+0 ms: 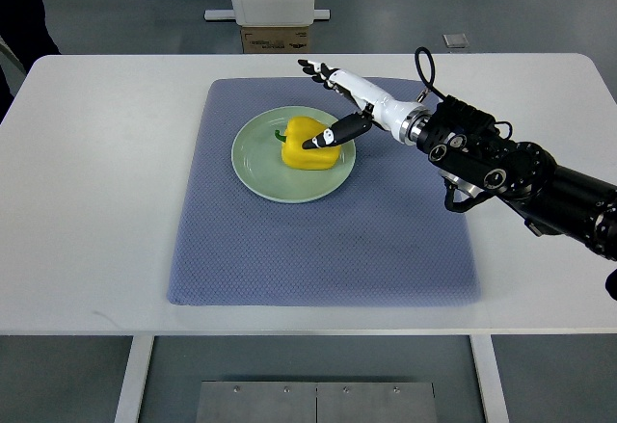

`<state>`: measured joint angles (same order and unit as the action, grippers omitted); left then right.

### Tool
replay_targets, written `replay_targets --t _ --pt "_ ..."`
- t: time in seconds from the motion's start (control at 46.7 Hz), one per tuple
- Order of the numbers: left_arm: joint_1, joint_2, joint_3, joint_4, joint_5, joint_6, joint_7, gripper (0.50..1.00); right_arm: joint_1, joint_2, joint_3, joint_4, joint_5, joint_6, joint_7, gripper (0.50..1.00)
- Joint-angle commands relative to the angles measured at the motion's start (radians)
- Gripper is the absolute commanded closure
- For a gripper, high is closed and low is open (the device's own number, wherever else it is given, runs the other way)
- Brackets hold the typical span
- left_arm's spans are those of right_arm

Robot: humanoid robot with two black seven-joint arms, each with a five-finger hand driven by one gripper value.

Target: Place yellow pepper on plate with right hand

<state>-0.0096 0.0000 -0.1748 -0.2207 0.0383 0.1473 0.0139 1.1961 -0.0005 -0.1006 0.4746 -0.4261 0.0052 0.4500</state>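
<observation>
The pepper (308, 145) lies on the plate (260, 174), left of centre, toward the back of the mat (318, 250) on the surface (96, 201). The right hand (352, 100), at the plate's 2 o'clock, has fingers (316, 68) spread wide, holding nothing, thumb over the pepper.

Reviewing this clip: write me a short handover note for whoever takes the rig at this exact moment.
Right hand: over the plate's far right side, fingers spread, holding nothing; thumb tip lies over the pepper, contact unclear.
Left hand: not in view.
Yellow pepper: sitting on the green plate, stem toward the left.
Plate: on the blue mat, on the white table.
Done: pepper is on the plate.
Left: probably only pulling the right arm clear.
</observation>
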Motion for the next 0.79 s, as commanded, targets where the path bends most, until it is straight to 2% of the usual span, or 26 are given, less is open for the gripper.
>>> replay_targets --t 0.0,0.193,0.3,0.514,0.771 --pt "0.000 0.000 0.000 0.000 0.000 0.000 0.000 0.500 -0.036 0.001 0.065 -0.017 0.029 -0.001 -0.004 0.500" --pt "0.000 0.000 0.000 0.000 0.000 0.000 0.000 0.500 -0.056 0.001 0.130 -0.025 0.044 -0.001 -0.002 0.500" --pt "0.000 0.000 0.000 0.000 0.000 0.000 0.000 0.500 -0.064 0.001 0.217 -0.025 0.133 0.007 -0.010 0.500" --pt "-0.001 0.000 0.000 0.000 0.000 0.000 0.000 0.500 -0.105 0.001 0.262 -0.074 0.274 0.015 -0.094 0.500" --pt "-0.001 0.000 0.000 0.000 0.000 0.000 0.000 0.500 -0.159 -0.010 0.378 -0.077 0.394 0.015 -0.211 0.500"
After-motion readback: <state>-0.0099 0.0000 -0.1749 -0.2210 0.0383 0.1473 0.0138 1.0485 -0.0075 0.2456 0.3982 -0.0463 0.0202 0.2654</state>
